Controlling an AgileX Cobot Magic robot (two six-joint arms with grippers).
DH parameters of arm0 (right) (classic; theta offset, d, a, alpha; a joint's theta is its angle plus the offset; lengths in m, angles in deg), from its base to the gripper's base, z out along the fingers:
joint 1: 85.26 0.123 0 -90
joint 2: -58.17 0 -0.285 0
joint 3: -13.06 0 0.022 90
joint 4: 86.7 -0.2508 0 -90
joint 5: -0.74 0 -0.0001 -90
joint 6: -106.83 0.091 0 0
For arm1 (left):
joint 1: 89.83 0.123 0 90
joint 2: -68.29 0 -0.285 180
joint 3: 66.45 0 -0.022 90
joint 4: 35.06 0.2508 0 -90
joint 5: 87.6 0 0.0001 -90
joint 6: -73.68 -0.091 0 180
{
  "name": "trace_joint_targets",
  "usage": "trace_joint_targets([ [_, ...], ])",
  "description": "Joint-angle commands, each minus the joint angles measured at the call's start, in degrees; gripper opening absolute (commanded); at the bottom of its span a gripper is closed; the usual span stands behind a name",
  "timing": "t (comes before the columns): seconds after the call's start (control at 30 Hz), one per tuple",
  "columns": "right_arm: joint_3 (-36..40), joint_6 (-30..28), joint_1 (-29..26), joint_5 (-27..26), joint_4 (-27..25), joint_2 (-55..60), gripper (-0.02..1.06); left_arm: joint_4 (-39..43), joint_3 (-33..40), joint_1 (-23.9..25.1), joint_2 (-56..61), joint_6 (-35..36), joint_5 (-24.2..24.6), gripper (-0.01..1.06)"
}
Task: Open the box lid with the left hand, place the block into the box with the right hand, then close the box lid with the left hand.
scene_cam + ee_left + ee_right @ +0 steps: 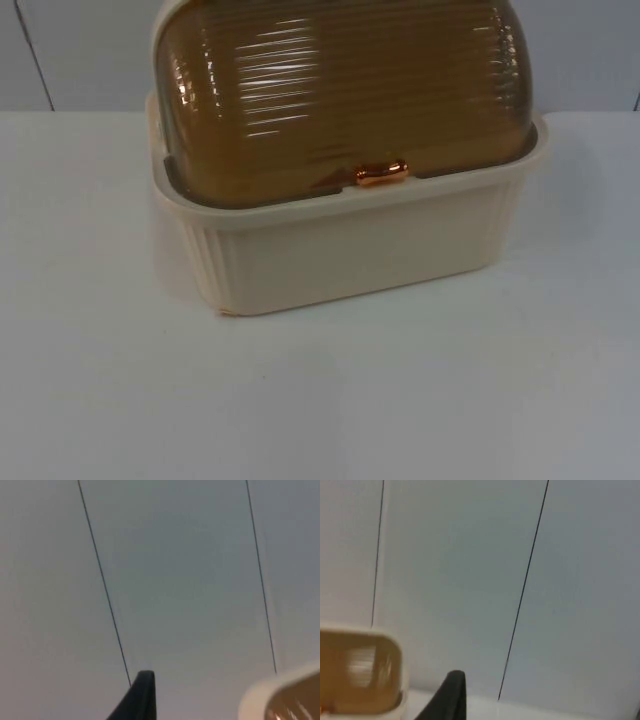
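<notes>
Toward the far edge of the white tabletop (320, 400), hard against the grey partition wall (80, 50), sits the cream ribbed plastic box (350, 250), and its domed amber see-through lid (340, 90) is down, seated all round the rim. A small copper-coloured handle (382, 174) sits at the lid's front lip, facing the near edge; that looks like the obvious place for a pull, so the box appears set this way to offer the handle to the arms.

Over to the wrist views now. The left tool (137, 700) shows one black fingertip against the wall panels, with a corner of the box's cream rim and amber lid just beside it. It points at the wall, not down at the handle, and reads as raised and waiting. Whether it is spread or pressed together, I cannot tell.

The right tool (447, 697) is much the same: a single dark fingertip, wall behind, a rounded end of the lid off to one side. Its state I cannot tell either, and I cannot make out a block.

My read: opening has not begun, and the left arm must first come down to that handle.
</notes>
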Motion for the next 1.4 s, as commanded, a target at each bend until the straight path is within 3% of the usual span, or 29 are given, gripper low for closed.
trace_joint_targets([
  [0.0,2.2,1.2,0.3,3.0,0.0,0.1,1.05,-0.2,0.3,-0.2,0.0,0.8,6.8,1.01],
  [0.07,4.7,4.5,0.3,4.0,-0.3,0.1,1.05,1.0,0.3,-0.2,0.0,1.4,11.0,1.01],
  [0.17,6.6,6.6,0.3,4.2,-0.3,0.1,1.05,1.8,0.3,-0.2,0.0,2.9,13.1,1.01],
  [0.3,11.7,7.6,0.3,6.6,-0.3,0.1,1.05,4.6,1.7,-0.2,0.0,8.8,19.1,1.01],
  [0.4,13.2,8.1,0.3,7.3,-0.3,0.1,1.05,5.2,3.9,-0.2,0.0,10.3,20.4,1.01],
  [0.8,22.0,8.1,0.3,6.3,0.0,0.1,1.05,5.6,18.5,-0.2,0.0,10.5,19.6,1.01],
  [1.0,26.2,8.1,0.3,5.0,0.0,0.1,1.05,6.1,18.4,-0.2,0.0,10.8,19.5,1.01],
  [1.37,26.4,8.1,0.3,5.0,0.0,0.1,1.05,6.3,18.4,-0.2,0.0,10.7,19.5,1.01],
])
